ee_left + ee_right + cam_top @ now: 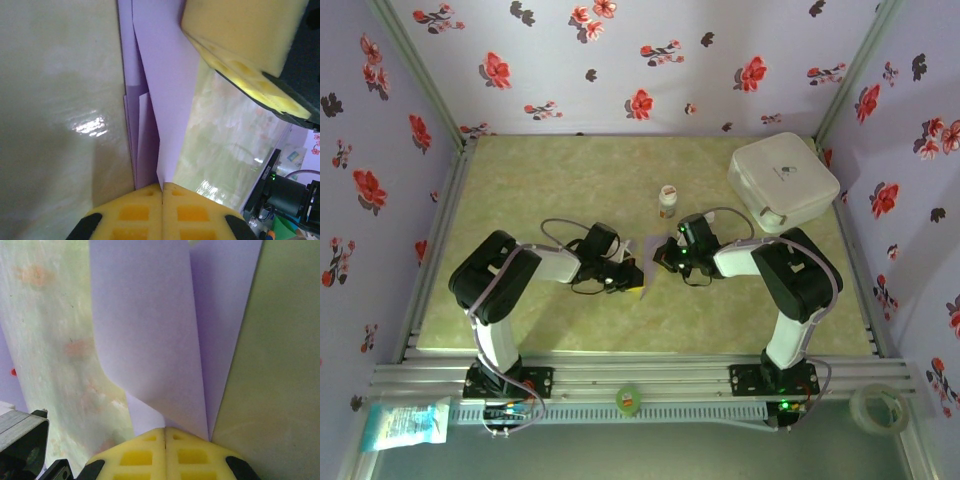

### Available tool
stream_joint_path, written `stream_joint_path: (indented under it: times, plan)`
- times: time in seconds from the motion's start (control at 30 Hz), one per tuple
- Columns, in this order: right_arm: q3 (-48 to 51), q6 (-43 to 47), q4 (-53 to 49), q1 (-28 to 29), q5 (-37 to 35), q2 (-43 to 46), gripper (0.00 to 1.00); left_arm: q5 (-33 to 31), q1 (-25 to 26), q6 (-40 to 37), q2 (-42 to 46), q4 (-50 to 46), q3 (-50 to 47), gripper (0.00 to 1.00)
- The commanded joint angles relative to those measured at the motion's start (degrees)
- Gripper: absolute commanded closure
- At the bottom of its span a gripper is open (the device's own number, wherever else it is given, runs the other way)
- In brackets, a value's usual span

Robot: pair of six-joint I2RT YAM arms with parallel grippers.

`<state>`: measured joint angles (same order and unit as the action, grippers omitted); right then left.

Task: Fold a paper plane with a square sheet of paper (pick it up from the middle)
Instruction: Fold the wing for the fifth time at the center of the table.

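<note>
The pale lilac paper point(650, 250) is folded into a narrow, layered shape and held between both arms at the table's centre. In the left wrist view the folded paper point(155, 90) runs upward from my left gripper point(162, 188), whose yellow foam fingertips are pressed together on its lower corner. The right gripper's yellow pad point(240, 40) sits over the paper's far end. In the right wrist view the paper point(150, 330) fans out in overlapping flaps above my right gripper point(165, 431), which is shut on its edge. Seen from above, the left gripper point(632, 276) and right gripper point(666, 262) nearly meet.
A white rounded plastic box point(783, 180) stands at the back right. A small white bottle point(667, 201) is just behind the grippers. On the front rail lie a green roll point(627, 400), a clear tape roll point(876, 408) and a packet point(405, 422).
</note>
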<state>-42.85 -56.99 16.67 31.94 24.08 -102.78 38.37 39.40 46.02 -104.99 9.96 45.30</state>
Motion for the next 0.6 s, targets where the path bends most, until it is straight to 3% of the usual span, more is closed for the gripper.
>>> stream_joint_path:
  times: [0.0,0.2,0.43,0.57]
  plan:
    - [0.1,0.9,-5.3,-0.3,-3.9,-1.8,0.95,-0.1,1.1,-2.5,1.5,-10.4,-1.4,0.87]
    - [0.1,1.0,-5.7,-0.2,-3.8,-1.5,0.95,-1.1,1.3,-2.8,2.9,-11.4,-2.8,0.83]
    - [0.6,0.6,-4.6,-0.1,-4.0,-1.4,0.95,-0.8,1.4,-2.8,2.6,-11.2,-2.8,0.97]
    - [0.6,0.6,-4.6,-0.1,-4.0,-1.6,0.95,-0.2,1.5,-2.7,2.7,-11.3,-2.7,0.97]
